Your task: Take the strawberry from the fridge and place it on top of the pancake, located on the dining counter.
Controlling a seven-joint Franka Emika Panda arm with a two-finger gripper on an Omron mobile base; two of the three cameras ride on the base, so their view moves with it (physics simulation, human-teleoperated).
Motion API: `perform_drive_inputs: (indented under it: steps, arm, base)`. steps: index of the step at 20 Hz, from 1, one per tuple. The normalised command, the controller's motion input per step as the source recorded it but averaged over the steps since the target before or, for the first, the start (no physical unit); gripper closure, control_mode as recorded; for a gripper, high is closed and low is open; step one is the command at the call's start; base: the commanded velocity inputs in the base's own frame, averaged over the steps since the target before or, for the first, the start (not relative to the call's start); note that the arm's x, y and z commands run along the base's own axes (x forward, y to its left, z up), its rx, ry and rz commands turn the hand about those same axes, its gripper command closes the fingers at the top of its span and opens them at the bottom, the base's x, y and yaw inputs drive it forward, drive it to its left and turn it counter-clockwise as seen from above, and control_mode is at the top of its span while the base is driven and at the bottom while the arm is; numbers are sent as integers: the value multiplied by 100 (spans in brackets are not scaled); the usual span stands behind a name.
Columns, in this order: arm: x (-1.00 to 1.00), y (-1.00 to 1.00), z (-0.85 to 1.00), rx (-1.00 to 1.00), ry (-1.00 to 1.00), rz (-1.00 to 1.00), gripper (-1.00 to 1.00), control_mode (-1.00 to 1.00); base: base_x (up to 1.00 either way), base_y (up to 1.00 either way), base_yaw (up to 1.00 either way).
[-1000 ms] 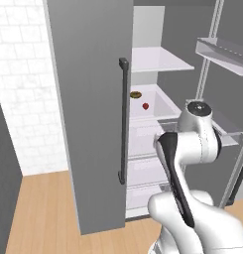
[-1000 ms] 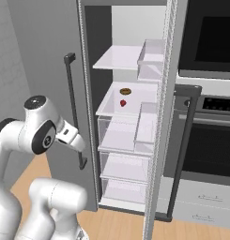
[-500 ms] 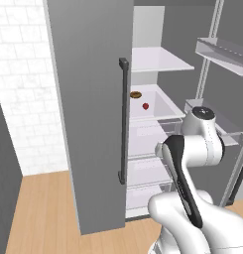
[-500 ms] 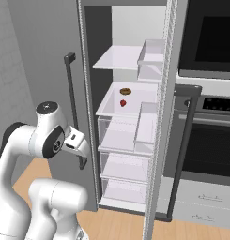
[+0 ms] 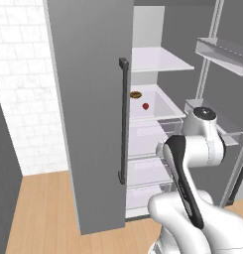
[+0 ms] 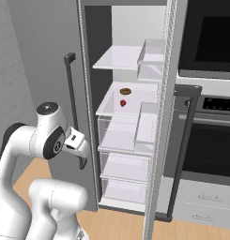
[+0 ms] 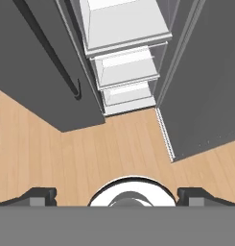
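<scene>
Right base view gives you the clearest look at the target: the strawberry [image 6: 123, 103] sits on a white shelf of the open fridge [image 6: 130, 140], just in front of a small brown donut [image 6: 125, 91]. In the left base view you find the same berry [image 5: 146, 105] to the right of the donut [image 5: 136, 94], past the dark door handle [image 5: 123, 121].

Your gripper [image 7: 117, 194] hangs low in front of the fridge, pointed down at the wood floor [image 7: 114, 144] and the lower drawers [image 7: 126, 72], with its jaws spread wide and nothing between them. So the step in hand is the reach, and it looks barely begun.

Raise the hand to shelf height and turn it to face into the fridge before you go in. Enter through the gap between the two open doors, keeping clear of the handle and the door shelves on the right. Come at the berry from the front so you do not nudge the donut. The berry is tiny and round, so centre it well and close gently, or it may roll away.
</scene>
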Motion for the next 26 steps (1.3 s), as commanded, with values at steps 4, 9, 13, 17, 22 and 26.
perform_drive_inputs:
  steps: [4,9,13,17,22,26]
  arm:
    - [0,0,0,0,0,0,-100,100]
    - [0,0,0,0,0,0,-100,100]
    - [0,0,0,0,0,0,-100,100]
    - [0,0,0,0,0,0,-100,100]
    - [0,0,0,0,0,0,-100,100]
    - [0,0,0,0,0,0,-100,100]
  base:
    - [0,0,-38]
    - [0,7,-45]
    - [30,6,-12]
    - [60,0,0]
    - [43,0,0]
    - [22,1,20]
